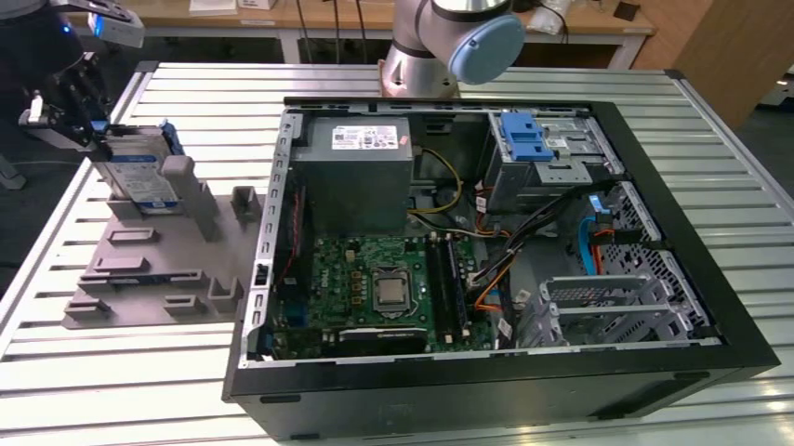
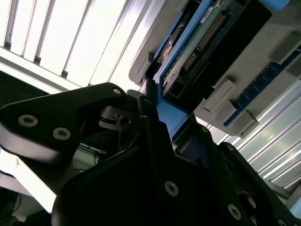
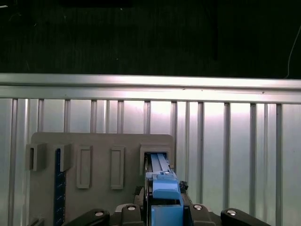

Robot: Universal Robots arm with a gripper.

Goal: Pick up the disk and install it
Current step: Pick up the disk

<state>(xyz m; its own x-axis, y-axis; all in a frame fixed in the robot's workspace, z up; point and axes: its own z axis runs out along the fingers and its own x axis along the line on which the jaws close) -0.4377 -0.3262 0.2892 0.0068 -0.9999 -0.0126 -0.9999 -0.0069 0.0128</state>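
The disk (image 1: pixel 139 177) stands on edge in a slot of the grey holder (image 1: pixel 149 279), at 9 o'clock from the open case (image 1: pixel 496 376) in the exterior view. The gripper (image 1: pixel 89 137) sits at the disk's 10 o'clock corner. In both wrist views its jaws are narrow and appear clamped on the disk's blue frame (image 3: pixel 164 195), which lies between the black fingers (image 2: pixel 149 101). The disk's lower edge sits in the slot, so the step in hand is judged to be the pick-up. A sound grip bears on the frame alone, clear of the exposed circuit board (image 2: pixel 202 40), with the fingers square to the frame so the disk cannot twist. Any pull must follow the slot's own line. A sideways load would probably bind the frame against the slot walls or drag the holder across the table (image 1: pixel 372 79).
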